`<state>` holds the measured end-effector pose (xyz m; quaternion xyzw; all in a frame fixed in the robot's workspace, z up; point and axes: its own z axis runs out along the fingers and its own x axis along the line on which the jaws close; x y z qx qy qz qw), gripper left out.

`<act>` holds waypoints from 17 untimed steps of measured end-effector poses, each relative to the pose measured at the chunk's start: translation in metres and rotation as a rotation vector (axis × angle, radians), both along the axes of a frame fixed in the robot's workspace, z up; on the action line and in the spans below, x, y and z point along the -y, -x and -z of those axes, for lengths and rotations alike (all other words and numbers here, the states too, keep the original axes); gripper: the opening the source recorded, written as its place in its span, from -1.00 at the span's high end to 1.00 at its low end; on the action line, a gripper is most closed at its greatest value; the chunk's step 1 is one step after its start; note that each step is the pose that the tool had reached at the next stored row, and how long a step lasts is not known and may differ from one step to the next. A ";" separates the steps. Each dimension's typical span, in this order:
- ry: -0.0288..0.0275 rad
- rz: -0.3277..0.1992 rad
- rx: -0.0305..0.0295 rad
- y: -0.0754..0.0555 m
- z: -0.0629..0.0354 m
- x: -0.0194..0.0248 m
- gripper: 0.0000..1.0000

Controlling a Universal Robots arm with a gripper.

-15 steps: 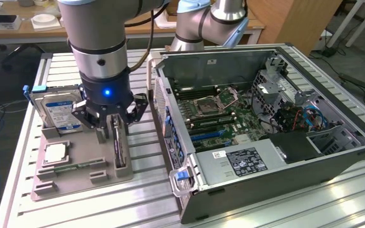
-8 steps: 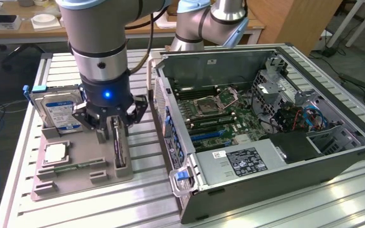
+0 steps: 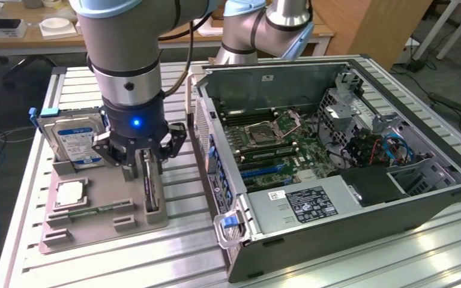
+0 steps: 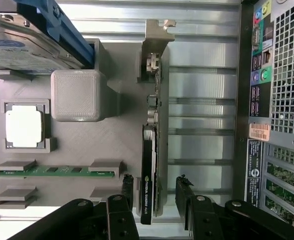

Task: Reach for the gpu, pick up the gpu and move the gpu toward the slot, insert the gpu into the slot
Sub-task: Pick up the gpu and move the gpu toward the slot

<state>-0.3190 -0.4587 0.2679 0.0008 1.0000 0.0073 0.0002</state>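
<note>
The gripper hangs with its fingers spread, one on either side of the gpu. The gpu stands on edge in the gray holder, directly beneath the gripper.

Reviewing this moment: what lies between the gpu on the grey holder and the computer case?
Just the bare slats of the table, in the wrist view: nothing stands between the gpu and the computer case.

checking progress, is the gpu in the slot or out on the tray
Out: the gpu stands on edge in the grey tray, outside the computer case.
</note>
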 end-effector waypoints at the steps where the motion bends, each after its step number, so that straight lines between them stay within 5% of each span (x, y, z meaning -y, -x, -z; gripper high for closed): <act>1: 0.0001 0.000 0.0000 0.000 0.0006 -0.0010 0.06; 5: -0.0002 0.000 0.0003 0.000 0.0032 -0.0064 0.06; 17: -0.0029 -0.025 0.0001 0.000 0.0141 -0.0082 0.06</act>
